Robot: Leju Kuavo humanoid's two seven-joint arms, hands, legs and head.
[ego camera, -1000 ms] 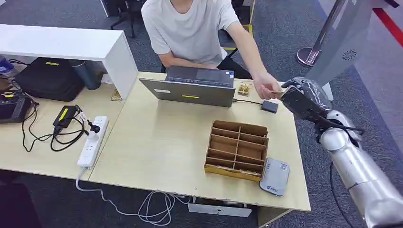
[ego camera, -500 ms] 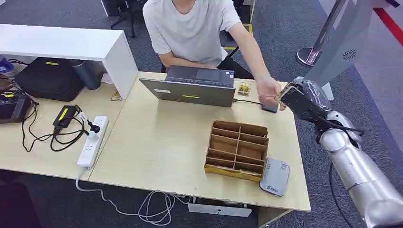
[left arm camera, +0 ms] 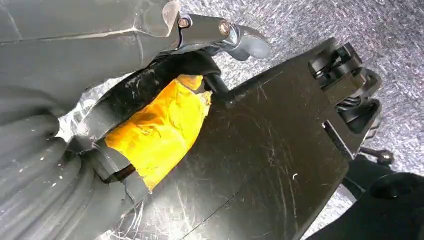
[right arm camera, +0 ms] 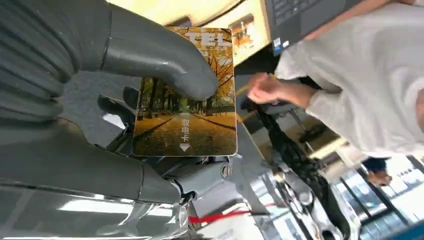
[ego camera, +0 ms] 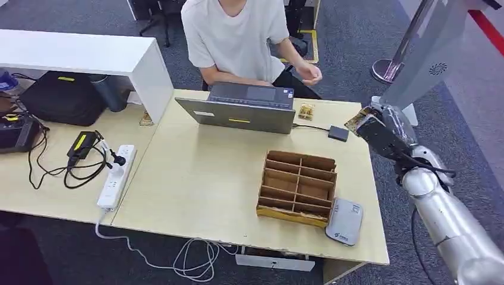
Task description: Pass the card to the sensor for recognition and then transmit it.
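From the head view, the right hand is hovering past the far right edge of the tabletop, gripping the card just beside the small dark sensor. A person is sitting behind the laptop, with one hand held out to the side. A wooden organizer and a grey device are lying near the front edge.

From the left wrist view, the left hand is hanging over grey carpet; whether its fingers are closed I cannot tell.

From the right wrist view, the thick thumb is pressing the card, printed with autumn trees, against the fingers behind it.
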